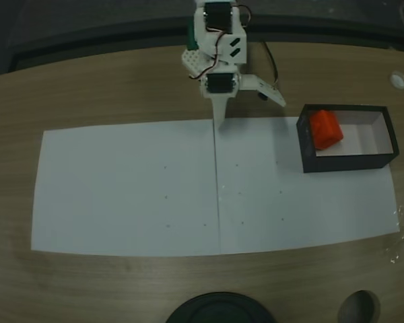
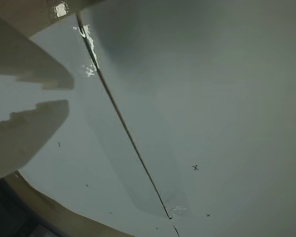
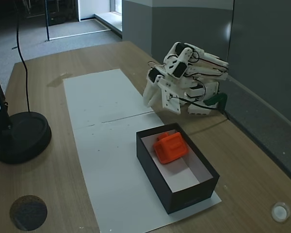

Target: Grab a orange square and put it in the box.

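The orange square (image 1: 325,129) (image 3: 170,147) lies inside the box (image 1: 350,163) (image 3: 155,179), at the end nearest the arm, resting against the white floor and wall. In both fixed views the box stands on the white paper beside the arm. My gripper (image 1: 250,112) (image 3: 160,107) (image 2: 66,95) hangs folded back near the arm's base, apart from the box, over the paper's far edge. It is open, with nothing between its fingers. In the wrist view the two fingers (image 2: 24,133) enter from the left above the seam between the paper sheets.
Two white paper sheets (image 1: 121,188) cover the middle of the wooden table. A black round stand base (image 1: 219,309) (image 3: 19,136) sits at the table's edge, next to a dark round hole (image 1: 360,309) (image 3: 28,212). A small white disc (image 1: 397,79) (image 3: 280,211) lies beyond the box.
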### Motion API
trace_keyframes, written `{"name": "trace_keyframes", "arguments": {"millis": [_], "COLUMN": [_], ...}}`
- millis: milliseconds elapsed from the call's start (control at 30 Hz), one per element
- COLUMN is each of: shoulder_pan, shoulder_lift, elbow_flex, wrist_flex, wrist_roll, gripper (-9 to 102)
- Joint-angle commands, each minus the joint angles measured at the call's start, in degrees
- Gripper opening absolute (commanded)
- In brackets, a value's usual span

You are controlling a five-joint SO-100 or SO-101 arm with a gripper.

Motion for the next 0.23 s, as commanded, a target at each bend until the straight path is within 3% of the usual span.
{"name": "trace_keyframes", "arguments": {"millis": [0,200], "shoulder_pan": [-0.4,-0.6], "shoulder_lift": [1.3,1.3], "elbow_flex": [-3.1,-3.1], "wrist_flex": [0.6,0.6], "wrist_roll": [0.1,0.1], "gripper": [0,0]}}
